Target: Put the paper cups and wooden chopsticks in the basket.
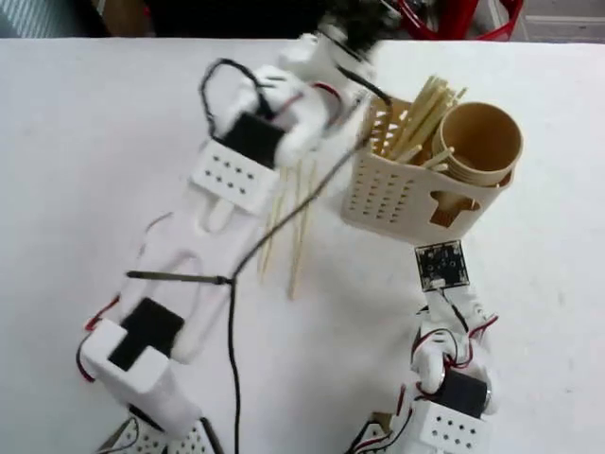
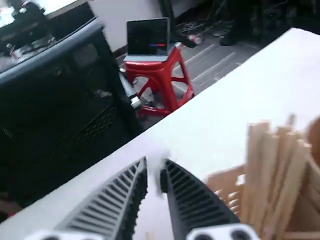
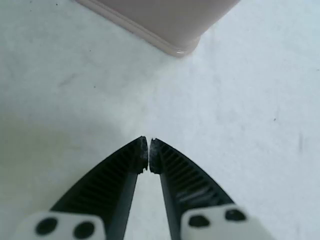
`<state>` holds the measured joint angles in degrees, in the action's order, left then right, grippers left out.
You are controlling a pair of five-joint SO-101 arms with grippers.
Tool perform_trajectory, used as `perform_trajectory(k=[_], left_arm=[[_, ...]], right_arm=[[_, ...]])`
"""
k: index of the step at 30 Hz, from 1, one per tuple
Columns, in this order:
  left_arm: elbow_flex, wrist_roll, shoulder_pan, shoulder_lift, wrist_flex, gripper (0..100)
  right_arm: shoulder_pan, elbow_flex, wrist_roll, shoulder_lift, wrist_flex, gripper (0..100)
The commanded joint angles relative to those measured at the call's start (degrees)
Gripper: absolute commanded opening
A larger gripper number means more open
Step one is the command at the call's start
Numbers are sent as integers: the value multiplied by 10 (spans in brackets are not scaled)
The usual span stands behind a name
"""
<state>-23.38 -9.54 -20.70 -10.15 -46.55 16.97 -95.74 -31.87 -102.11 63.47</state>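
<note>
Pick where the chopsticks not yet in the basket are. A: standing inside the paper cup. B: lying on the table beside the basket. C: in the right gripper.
B: several loose chopsticks lie flat on the table next to the basket, while the right gripper is shut on nothing.

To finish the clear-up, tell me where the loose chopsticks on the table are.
High view: the loose chopsticks lie flat on the table just left of the basket, their far ends under the left arm.
</note>
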Motion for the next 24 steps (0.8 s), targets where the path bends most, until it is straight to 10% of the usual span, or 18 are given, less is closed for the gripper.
perform_trajectory(k=[1, 11, 24], left_arm=[[-32, 50, 65, 18, -44, 69], [-31, -73, 102, -101, -278, 81], [-31, -16, 75, -288, -249, 151]], right_arm=[[-4, -2, -2, -6, -9, 24], [-4, -2, -2, -6, -9, 25], [-3, -2, -3, -6, -9, 27]])
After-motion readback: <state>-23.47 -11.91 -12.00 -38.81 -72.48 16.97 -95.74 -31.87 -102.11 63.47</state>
